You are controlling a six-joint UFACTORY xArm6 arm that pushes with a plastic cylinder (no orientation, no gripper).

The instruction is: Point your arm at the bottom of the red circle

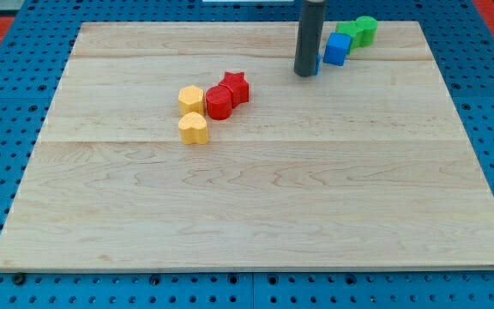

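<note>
Rod end effector, my tip (305, 74) beside blue cube (336, 49), holding nothing; red circle (219, 103) well apart.

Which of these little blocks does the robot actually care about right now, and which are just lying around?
In the job:
- red circle block, at the board's middle-left
- my tip, well off to its upper right

Just lying about:
- red star block
- yellow hexagon block
- yellow heart-like block
- blue cube
- two green blocks
- wooden board

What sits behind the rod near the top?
Behind the rod, a blue block shows at its right; a blue sliver beside my tip continues hidden behind the rod.
</note>
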